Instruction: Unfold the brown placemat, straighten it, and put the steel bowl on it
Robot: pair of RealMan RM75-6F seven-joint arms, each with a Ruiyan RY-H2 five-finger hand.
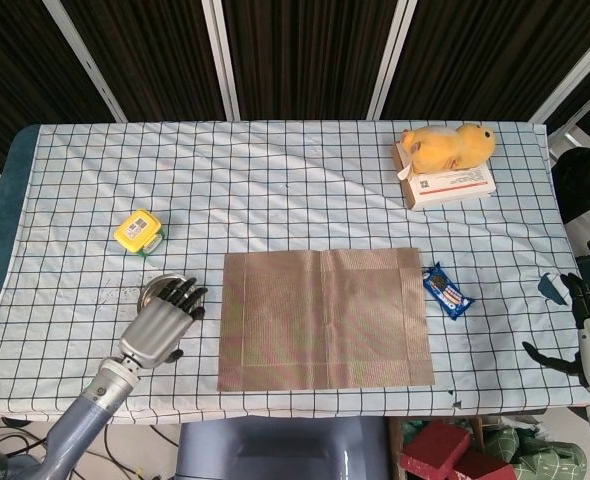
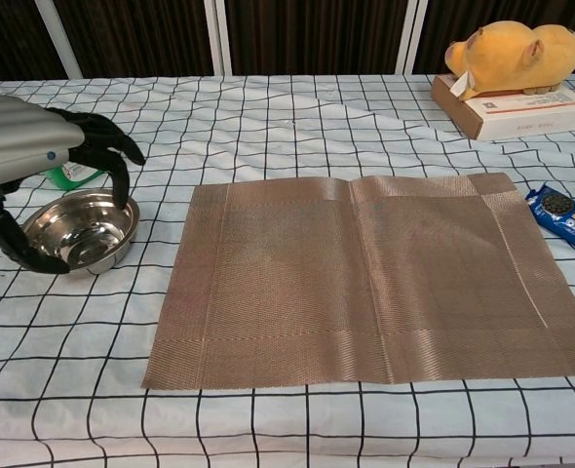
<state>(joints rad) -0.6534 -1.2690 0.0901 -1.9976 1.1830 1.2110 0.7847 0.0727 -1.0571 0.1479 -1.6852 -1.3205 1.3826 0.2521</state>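
Already the brown placemat [image 1: 323, 318] is lying unfolded near the surface's [image 1: 275, 180] front edge; the left hand [image 1: 163, 322] is moving open over the steel bowl [image 2: 81, 230] just beside it, while the right hand [image 1: 585, 335] is hanging empty, fingers apart, off the right edge

Brown woven placemat [image 1: 325, 320] lay unfolded & flat on the checked tablecloth [image 1: 275, 180], mid-table near the front edge, w/ a faint vertical crease right of centre. Steel bowl [image 2: 81, 230], shiny, upright, empty, sat just left of the mat, not touching it, toward the table's front-left corner, partly hidden in head view.
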